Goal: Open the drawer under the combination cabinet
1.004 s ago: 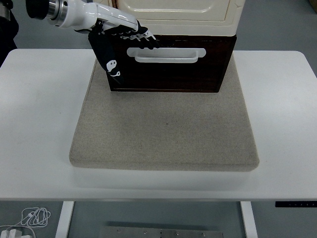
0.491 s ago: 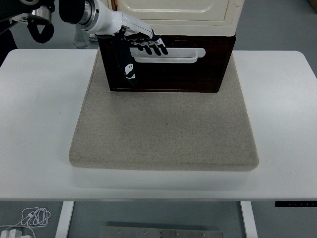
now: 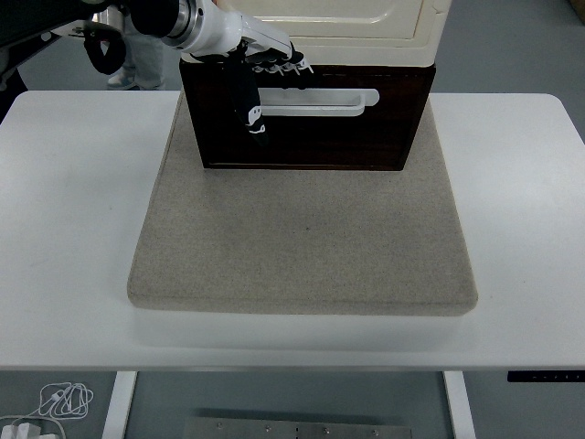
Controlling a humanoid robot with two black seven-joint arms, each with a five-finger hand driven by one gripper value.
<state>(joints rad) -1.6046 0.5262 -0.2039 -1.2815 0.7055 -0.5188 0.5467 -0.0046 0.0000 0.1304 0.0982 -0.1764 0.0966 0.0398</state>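
The combination cabinet has a cream upper part (image 3: 347,27) resting on a dark brown drawer (image 3: 366,142) with a white bar handle (image 3: 324,102). The drawer front sits flush and shut. My left hand (image 3: 263,78) reaches in from the top left and rests at the handle's left end. Its fingers (image 3: 281,64) lie spread along the drawer's top edge, above the handle. The black thumb (image 3: 250,114) hangs down in front of the handle's left end. Nothing is gripped. My right arm is out of view.
The cabinet stands at the back of a beige felt mat (image 3: 302,238) on the white table (image 3: 73,201). A person's legs (image 3: 137,64) show behind the table at the top left. White cables (image 3: 59,400) lie on the floor below.
My left hand has moved right along the drawer front, from its left corner to the handle's left end. The fingers have shifted from the handle to the drawer's top edge.
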